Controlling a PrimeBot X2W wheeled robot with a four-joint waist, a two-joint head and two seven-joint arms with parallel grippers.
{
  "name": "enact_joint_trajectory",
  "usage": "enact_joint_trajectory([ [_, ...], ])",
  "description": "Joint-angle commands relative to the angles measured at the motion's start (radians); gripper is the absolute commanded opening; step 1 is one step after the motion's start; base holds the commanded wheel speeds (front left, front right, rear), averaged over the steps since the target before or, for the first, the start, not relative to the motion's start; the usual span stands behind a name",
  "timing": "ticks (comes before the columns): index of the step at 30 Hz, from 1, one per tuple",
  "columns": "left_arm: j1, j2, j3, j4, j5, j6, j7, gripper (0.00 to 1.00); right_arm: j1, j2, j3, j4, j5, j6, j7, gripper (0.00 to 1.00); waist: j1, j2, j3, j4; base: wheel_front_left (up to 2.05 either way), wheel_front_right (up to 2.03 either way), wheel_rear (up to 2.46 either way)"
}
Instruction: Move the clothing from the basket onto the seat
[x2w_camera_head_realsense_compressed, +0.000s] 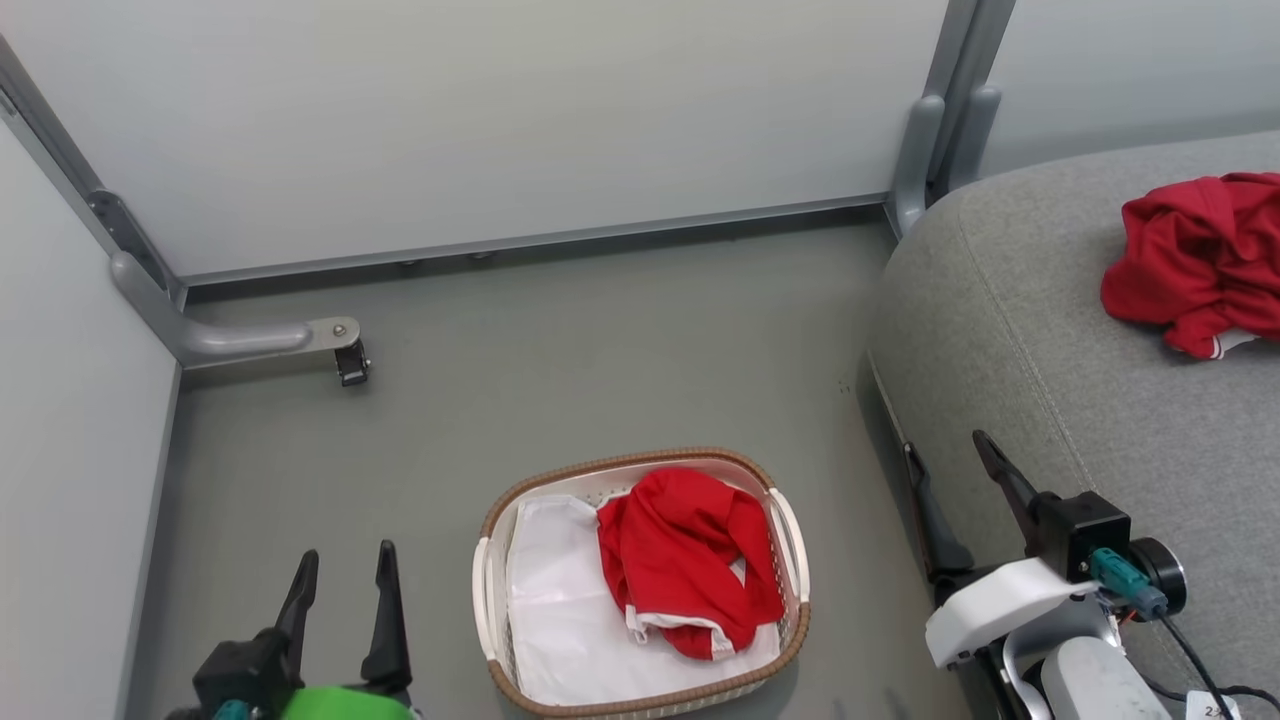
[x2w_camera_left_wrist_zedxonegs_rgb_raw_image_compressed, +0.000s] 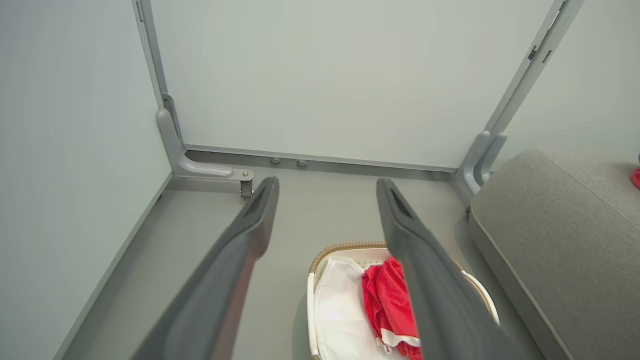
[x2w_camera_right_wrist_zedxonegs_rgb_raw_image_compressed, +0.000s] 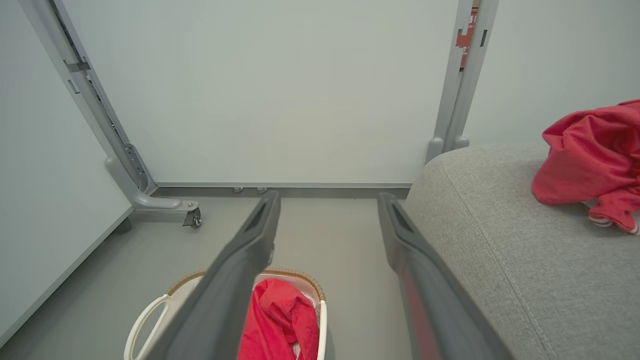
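Where: you see one red shirt (x2w_camera_head_realsense_compressed: 680, 560) in the basket (x2w_camera_head_realsense_compressed: 483, 600), a second shirt (x2w_camera_head_realsense_compressed: 1200, 260) on the seat (x2w_camera_head_realsense_compressed: 1050, 350) | Feel: soft, light, floppy; pinch its top fold | Now: left fingers (x2w_camera_head_realsense_compressed: 386, 610) and right fingers (x2w_camera_head_realsense_compressed: 1008, 482) spread, empty

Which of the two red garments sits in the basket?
The bright red fabric garment with white trim, lying in the white perforated plastic basket; the other red garment lies on the grey upholstered seat.
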Motion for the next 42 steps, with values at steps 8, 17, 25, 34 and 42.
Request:
enact_joint_trajectory([
  [8, -0.199, 0.024, -0.061, 0.035, 0.086, -0.018, 0.0, 1.0, -0.061, -0.004, -0.054, -0.068, -0.009, -0.001, -0.002, 1.0, 0.0, 0.0, 0.137, -0.022, 0.0, 0.0, 0.0],
  [17, -0.505, 0.088, -0.206, 0.163, 0.142, -0.028, 0.035, 1.0, -0.189, -0.004, -0.107, -0.181, 0.016, -0.001, -0.002, 1.0, 0.0, 0.0, 0.406, -0.132, 0.0, 0.0, 0.0],
  [25, -0.755, 0.14, -0.461, 0.335, 0.122, -0.029, 0.117, 1.0, -0.286, -0.002, -0.159, -0.335, 0.047, -0.001, -0.002, 1.0, 0.0, 0.0, 0.642, -0.235, 0.0, 0.0, 0.0],
  [34, -0.951, 0.172, -0.747, 0.515, 0.073, -0.029, 0.204, 1.0, -0.331, -0.002, -0.148, -0.443, 0.104, -0.001, -0.002, 1.0, 0.0, 0.0, 0.793, -0.319, 0.0, 0.0, 0.0],
  [42, -1.098, 0.236, -0.9, 0.634, 0.066, -0.028, 0.261, 1.0, -0.357, -0.002, -0.124, -0.508, 0.145, -0.001, -0.002, 1.0, 0.0, 0.0, 0.87, -0.371, 0.0, 0.0, 0.0],
])
